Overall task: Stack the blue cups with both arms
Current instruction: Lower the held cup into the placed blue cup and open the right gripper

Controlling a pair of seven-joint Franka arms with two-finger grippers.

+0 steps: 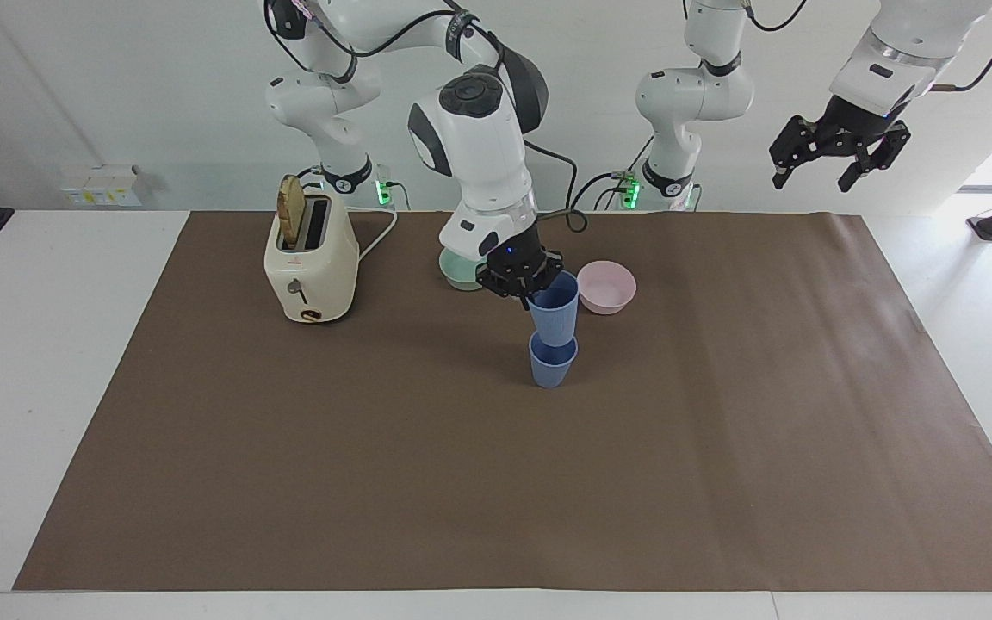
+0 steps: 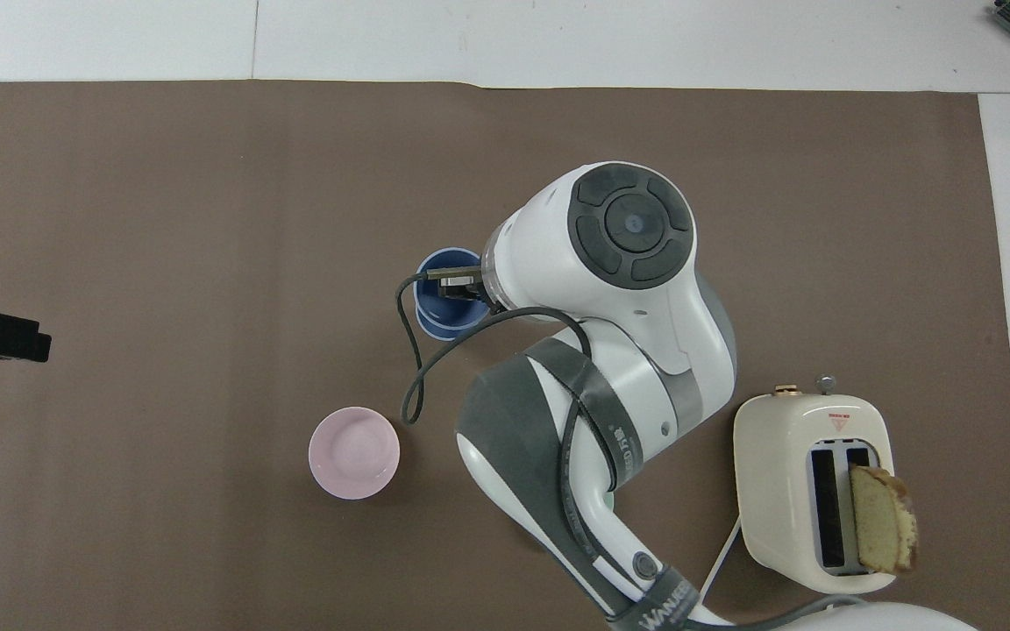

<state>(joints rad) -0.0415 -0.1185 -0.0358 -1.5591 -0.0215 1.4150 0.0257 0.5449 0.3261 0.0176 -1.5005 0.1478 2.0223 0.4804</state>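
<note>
Brown mat (image 1: 720, 430): two blue cups (image 1: 553, 362), two bowls (image 1: 606, 287).

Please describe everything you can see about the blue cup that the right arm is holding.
The held blue cup is a small periwinkle tumbler, plastic-looking, tapered, without a handle. It is upright with its mouth open upward. The right end effector grips its rim. Its base sits at the mouth of the second blue cup, which stands on the brown mat.

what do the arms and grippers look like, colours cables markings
Both arms are glossy white jointed segments with dark grey joint caps and bands. The right gripper and left gripper are black, below silver wrist rings. A black cable loops beside the right wrist, and green lights glow at both bases.
</note>
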